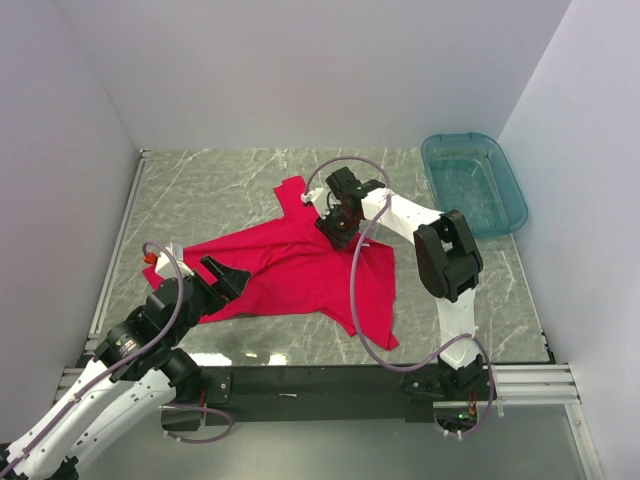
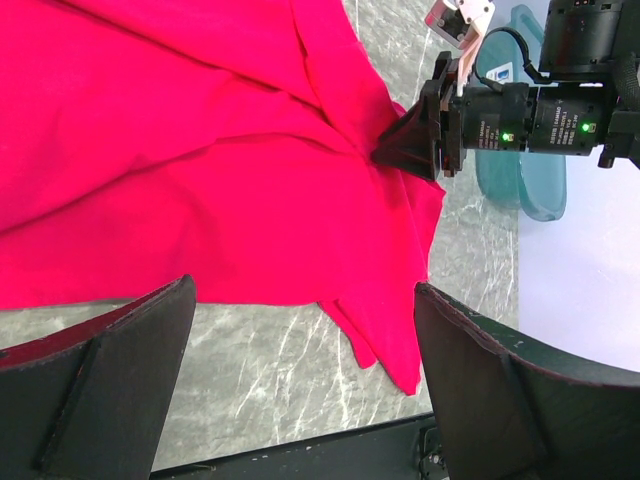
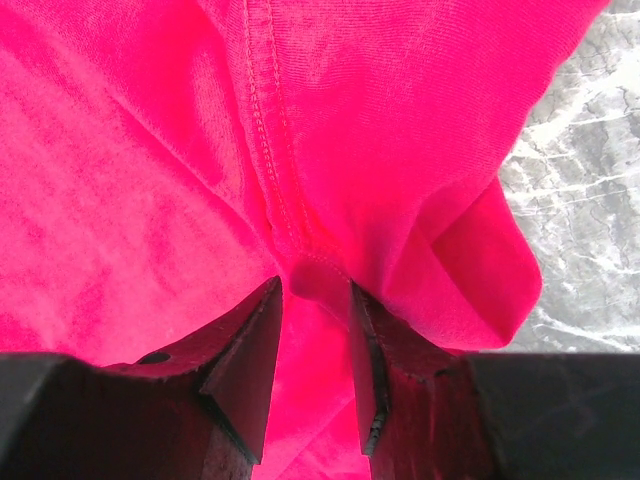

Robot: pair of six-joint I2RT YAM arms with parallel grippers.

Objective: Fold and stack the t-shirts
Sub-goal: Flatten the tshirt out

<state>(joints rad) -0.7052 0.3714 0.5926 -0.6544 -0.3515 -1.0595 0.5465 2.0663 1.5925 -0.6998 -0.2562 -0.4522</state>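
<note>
The t-shirt (image 1: pixel 300 270) lies rumpled on the veined grey-green table (image 1: pixel 200 190), left of the translucent teal tub (image 1: pixel 512 182). It is soft bright red knit, and we see a double-stitched seam in the right wrist view. It spreads in an uneven, three-lobed shape. Its long axis runs crosswise, from the side by the tub out to a tapered end well away from it, and we cannot tell which end is the collar. The right gripper (image 3: pixel 315 285), on the tub side of the cloth, holds its dark fingers part open at the fabric, not yet pinching it. The left gripper (image 2: pixel 305 290) hangs over the shirt's edge farthest from the tub — jaws spread wide, holding nothing.
</note>
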